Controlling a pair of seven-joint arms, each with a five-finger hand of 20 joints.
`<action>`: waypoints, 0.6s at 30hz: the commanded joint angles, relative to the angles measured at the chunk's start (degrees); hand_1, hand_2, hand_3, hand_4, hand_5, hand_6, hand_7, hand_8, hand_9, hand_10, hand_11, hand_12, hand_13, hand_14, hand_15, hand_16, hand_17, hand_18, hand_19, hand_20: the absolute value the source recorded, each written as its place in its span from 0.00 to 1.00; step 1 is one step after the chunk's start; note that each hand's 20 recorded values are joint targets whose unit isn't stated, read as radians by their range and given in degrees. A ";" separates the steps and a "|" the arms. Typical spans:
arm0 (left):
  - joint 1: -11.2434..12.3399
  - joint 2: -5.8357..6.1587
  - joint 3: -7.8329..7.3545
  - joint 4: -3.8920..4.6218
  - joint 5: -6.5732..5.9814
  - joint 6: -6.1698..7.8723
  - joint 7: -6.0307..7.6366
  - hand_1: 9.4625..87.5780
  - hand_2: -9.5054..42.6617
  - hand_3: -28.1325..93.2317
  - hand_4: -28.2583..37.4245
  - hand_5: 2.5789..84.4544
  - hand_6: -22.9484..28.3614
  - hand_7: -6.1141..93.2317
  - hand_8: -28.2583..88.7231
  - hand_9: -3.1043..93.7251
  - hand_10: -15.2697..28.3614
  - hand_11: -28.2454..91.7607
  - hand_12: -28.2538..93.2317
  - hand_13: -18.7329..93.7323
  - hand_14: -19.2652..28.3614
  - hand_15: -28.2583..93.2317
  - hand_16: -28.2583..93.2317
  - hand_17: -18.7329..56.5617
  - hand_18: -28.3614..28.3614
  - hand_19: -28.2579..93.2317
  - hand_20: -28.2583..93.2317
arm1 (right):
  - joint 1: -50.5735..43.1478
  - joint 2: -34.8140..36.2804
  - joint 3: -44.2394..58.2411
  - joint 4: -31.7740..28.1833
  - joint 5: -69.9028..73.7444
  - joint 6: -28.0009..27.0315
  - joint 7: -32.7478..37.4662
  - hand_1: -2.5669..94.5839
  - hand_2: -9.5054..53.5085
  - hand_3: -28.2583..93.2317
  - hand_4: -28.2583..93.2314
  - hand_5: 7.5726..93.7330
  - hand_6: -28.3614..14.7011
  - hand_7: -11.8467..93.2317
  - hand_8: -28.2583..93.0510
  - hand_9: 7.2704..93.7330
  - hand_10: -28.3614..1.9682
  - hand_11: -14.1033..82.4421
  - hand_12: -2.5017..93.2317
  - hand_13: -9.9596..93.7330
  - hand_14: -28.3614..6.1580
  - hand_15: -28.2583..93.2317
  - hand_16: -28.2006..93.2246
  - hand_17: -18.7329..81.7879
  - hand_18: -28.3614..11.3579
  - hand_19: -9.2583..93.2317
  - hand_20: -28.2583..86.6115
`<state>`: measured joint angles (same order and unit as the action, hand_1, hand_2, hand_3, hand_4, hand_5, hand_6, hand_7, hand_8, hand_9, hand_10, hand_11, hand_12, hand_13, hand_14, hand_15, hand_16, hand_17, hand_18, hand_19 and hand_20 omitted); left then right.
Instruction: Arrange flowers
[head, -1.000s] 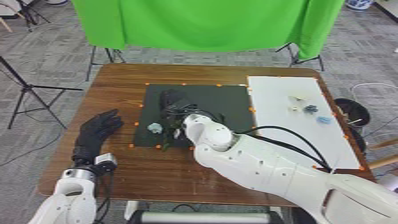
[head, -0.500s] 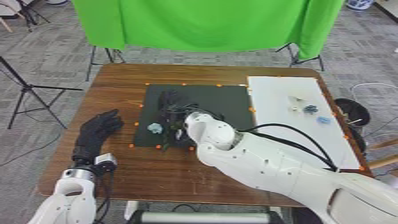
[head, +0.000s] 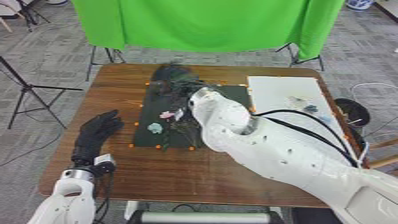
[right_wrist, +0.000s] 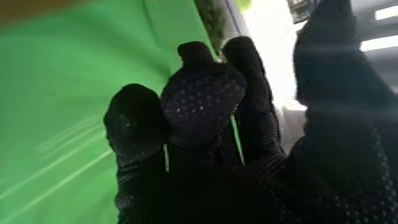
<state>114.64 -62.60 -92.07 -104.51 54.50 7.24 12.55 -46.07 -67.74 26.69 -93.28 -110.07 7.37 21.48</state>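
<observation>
- Left hand (head: 98, 135): on the left side of the brown table (head: 133, 185), left of the dark mat (head: 209, 90). Its fingers are extended toward the far side and slightly spread.
- Right hand (head: 173, 82): at the far left part of the dark mat, reaching over the mat's far edge. In the right wrist view its fingers are mostly straight, with narrow gaps between some of them. It is not touching the mat.
- Blue flower (head: 155, 128): on the near left part of the dark mat, right of the left hand.
- Pink flower (head: 167, 114): on the left part of the same mat, on the far side of the blue flower.
- White wrist camera of the right hand: just right of the pink flower.
- Blue-grey flower (head: 311, 108): on the right part of the white sheet (head: 271, 90), which lies right of the dark mat.
- Pale flower (head: 296, 99): on the white sheet, left of the blue-grey flower and farther.
- Green cloth (head: 209, 25): hangs beyond the table's far edge.
</observation>
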 joint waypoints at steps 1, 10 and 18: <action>3.96 -0.85 -0.94 -0.35 0.09 -0.21 -1.46 0.12 0.05 0.79 0.00 0.58 0.47 0.23 0.19 0.53 0.65 0.39 0.35 0.53 0.75 0.40 0.24 0.41 0.71 0.30 0.42 | -10.71 23.18 20.27 -16.79 -3.60 -1.32 2.80 0.37 0.00 0.82 0.10 0.55 0.72 0.26 0.16 0.59 0.50 0.25 0.21 0.92 0.74 0.76 0.47 0.79 0.38 1.00 0.68; 4.71 -1.66 -0.81 -0.71 0.25 0.05 -1.01 0.12 0.04 0.79 0.00 0.58 0.47 0.23 0.19 0.53 0.65 0.39 0.35 0.53 0.75 0.40 0.24 0.41 0.71 0.30 0.42 | -32.34 32.42 43.27 -16.12 -6.46 -6.04 9.00 0.34 0.00 0.80 0.11 0.50 0.69 0.23 0.17 0.55 0.44 0.23 0.21 0.90 0.68 0.76 0.47 0.76 0.33 1.00 0.69; 4.42 -1.70 -0.64 -0.83 0.40 -0.36 -1.07 0.12 0.05 0.79 0.00 0.58 0.47 0.23 0.19 0.53 0.65 0.39 0.35 0.53 0.75 0.40 0.24 0.41 0.71 0.30 0.42 | -36.76 33.13 44.92 -10.94 -8.02 -11.65 13.25 0.31 0.00 0.78 0.12 0.47 0.67 0.21 0.18 0.54 0.42 0.22 0.22 0.89 0.66 0.77 0.47 0.76 0.31 1.00 0.69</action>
<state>117.54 -63.51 -93.54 -106.43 54.58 7.24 12.74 -78.30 -35.22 73.18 -108.11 -116.28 -1.31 32.08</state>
